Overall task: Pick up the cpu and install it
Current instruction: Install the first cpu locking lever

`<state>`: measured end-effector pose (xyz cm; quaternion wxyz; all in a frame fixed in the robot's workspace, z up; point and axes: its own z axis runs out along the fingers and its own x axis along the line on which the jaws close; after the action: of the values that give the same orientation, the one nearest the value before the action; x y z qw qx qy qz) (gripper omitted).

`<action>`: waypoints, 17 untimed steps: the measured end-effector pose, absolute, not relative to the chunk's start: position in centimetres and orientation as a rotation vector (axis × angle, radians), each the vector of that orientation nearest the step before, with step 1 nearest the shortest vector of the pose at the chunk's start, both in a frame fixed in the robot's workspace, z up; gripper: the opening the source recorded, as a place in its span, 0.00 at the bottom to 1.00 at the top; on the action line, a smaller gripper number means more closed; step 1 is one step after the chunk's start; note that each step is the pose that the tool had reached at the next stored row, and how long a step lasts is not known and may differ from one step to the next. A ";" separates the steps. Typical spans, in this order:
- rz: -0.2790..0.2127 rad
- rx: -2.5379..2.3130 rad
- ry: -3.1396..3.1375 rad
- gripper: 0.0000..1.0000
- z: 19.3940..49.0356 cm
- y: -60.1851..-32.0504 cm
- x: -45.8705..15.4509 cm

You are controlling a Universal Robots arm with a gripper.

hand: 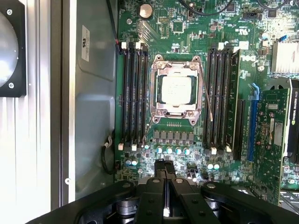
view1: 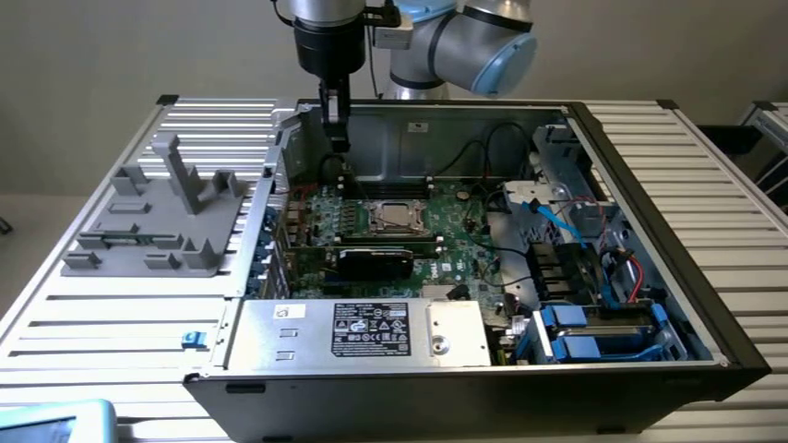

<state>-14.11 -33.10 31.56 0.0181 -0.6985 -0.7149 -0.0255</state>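
**Arm** [view1: 481, 41]: reaches in over the far wall of the case, its wrist turned straight down so the tool points vertically into the open chassis.

**End effector** [view1: 335, 140]: hangs above the motherboard's far corner, towards the exterior view's left. Its fingers are pressed fully together and hold nothing. In the wrist view the closed tips [hand: 165, 164] hover clear of the board, near the socket but not touching it.

**Cpu** [hand: 176, 89]: lies flat inside the socket frame [hand: 156, 105] with its silver top facing up, at mid-board [view1: 394, 218]. It is well apart from the end effector.

**Motherboard** [view1: 459, 251]: green, with banks of memory slots [hand: 133, 93] on both sides of the socket.

**Computer case** [view1: 696, 277]: lies on its side, lid off.

**Silver box** [view1: 369, 330]: carries a black-and-white label and sits at the case's near edge.

**Grey fixture** [view1: 166, 217]: stands on the bench [view1: 689, 157], at the exterior view's left, beside the case.
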 end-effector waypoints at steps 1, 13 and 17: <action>-0.079 -2.170 -2.220 0.11 31.6 -33.1 -14.1; -0.088 -2.261 -2.125 0.11 31.6 -33.1 -14.1; -0.092 -2.315 -2.065 0.11 31.6 -33.1 -14.1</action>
<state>-14.10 -33.09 31.56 0.0192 -0.7458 -0.6652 -0.0297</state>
